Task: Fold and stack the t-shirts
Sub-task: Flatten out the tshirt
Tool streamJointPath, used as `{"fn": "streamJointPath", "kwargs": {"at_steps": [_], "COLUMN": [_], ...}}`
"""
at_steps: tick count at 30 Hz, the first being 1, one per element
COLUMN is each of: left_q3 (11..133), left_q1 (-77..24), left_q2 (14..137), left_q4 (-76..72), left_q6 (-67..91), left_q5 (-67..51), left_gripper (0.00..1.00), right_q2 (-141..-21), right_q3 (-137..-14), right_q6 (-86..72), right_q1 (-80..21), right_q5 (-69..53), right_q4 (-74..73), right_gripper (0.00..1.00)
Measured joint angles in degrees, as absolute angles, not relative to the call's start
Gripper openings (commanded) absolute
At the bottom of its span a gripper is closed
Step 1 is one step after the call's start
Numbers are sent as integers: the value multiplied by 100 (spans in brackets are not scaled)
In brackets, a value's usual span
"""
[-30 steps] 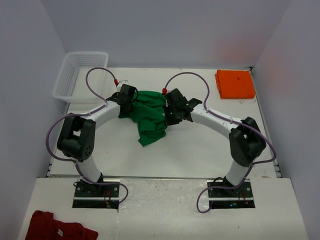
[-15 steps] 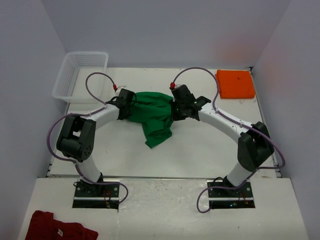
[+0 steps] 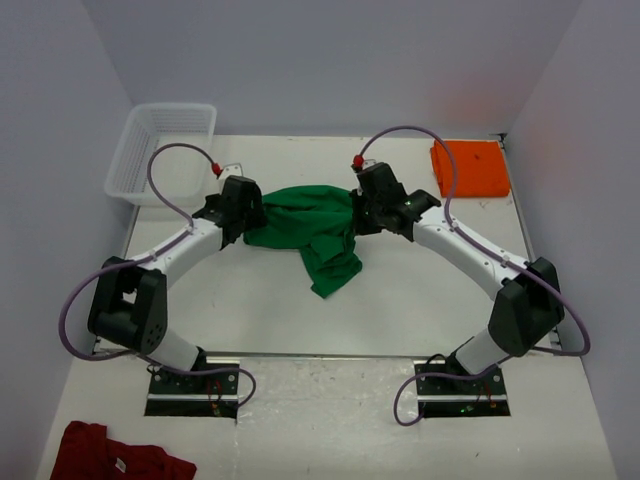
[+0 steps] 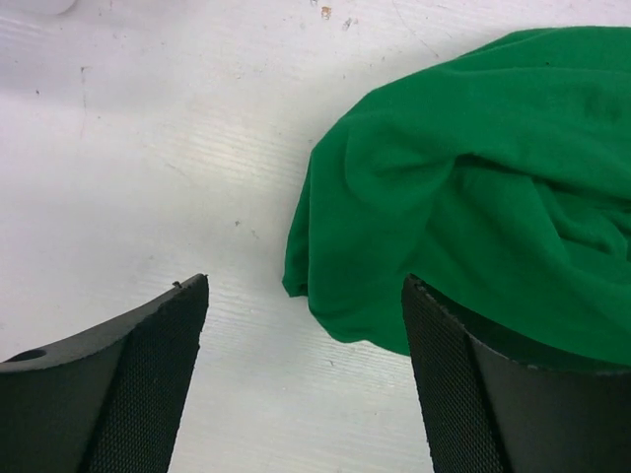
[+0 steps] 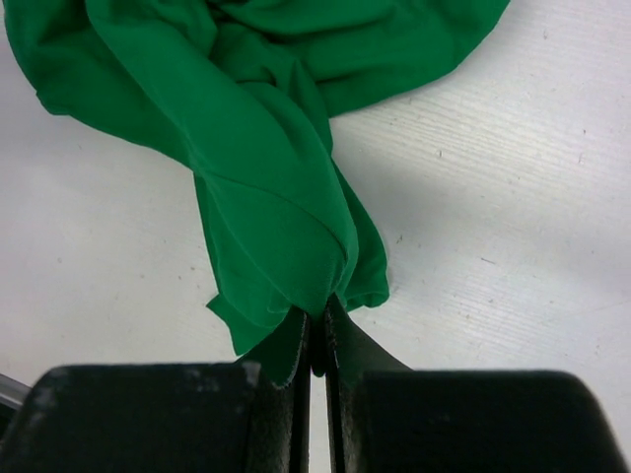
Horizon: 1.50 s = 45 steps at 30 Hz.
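Note:
The green t-shirt (image 3: 308, 224) lies crumpled mid-table, with one tail trailing toward the near side. My right gripper (image 3: 364, 212) is at its right edge, and in the right wrist view that gripper (image 5: 317, 313) is shut on a bunched fold of the green cloth (image 5: 258, 168). At the shirt's left edge my left gripper (image 3: 246, 214) stands open. In the left wrist view the left gripper (image 4: 306, 286) holds nothing; the shirt's edge (image 4: 473, 177) lies just ahead of it and runs under the right finger (image 4: 463, 374). The orange t-shirt (image 3: 470, 168) rests folded at the far right corner.
A white plastic basket (image 3: 160, 150) stands at the far left corner of the table. A dark red garment (image 3: 115, 455) lies on the near ledge by the left arm's base. Walls close in the table on three sides.
My left gripper has opened and let go of the green shirt. The right gripper carried its fold to the right, and the shirt now lies wider and shifted right.

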<state>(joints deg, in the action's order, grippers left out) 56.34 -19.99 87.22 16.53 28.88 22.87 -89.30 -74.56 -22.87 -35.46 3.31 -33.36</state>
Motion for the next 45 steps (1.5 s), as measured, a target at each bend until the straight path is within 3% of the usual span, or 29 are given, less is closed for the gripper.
{"fn": "streamJointPath", "kwargs": {"at_steps": [9,12,14,15,24,35,45], "left_q3": [5765,5878,6020,6099,6147,6567,7210], "left_q1": [-1957,-1953,-1949,-1946,-1946,-2043,-2075], "left_q2": [9489,9758,9933,10014,9732,6805,5061], "left_q4": [1341,1284,1262,1247,1267,1966,2539], "left_q6": [2871,2814,2810,2790,2722,2484,1962], "left_q5": [1984,1944,1916,1903,1979,2082,1372], "left_gripper": [61,46,8,0,0,0,0], "right_q2": [-8816,-8753,-8702,-8678,-8497,-7791,-6949], "right_q3": [-7456,-7454,-7454,-7452,-7443,-8095,-9183], "right_q6": [-2281,-2281,-2281,-2281,-2283,-1968,-1378], "right_q1": [-3546,-3546,-3544,-3546,-3498,-3446,-3450], "right_q5": [331,331,331,333,687,1664,1811], "right_q4": [-3382,-3404,-3413,-3422,-3621,-4353,-4718], "right_gripper": [0,0,0,0,0,0,0]}}
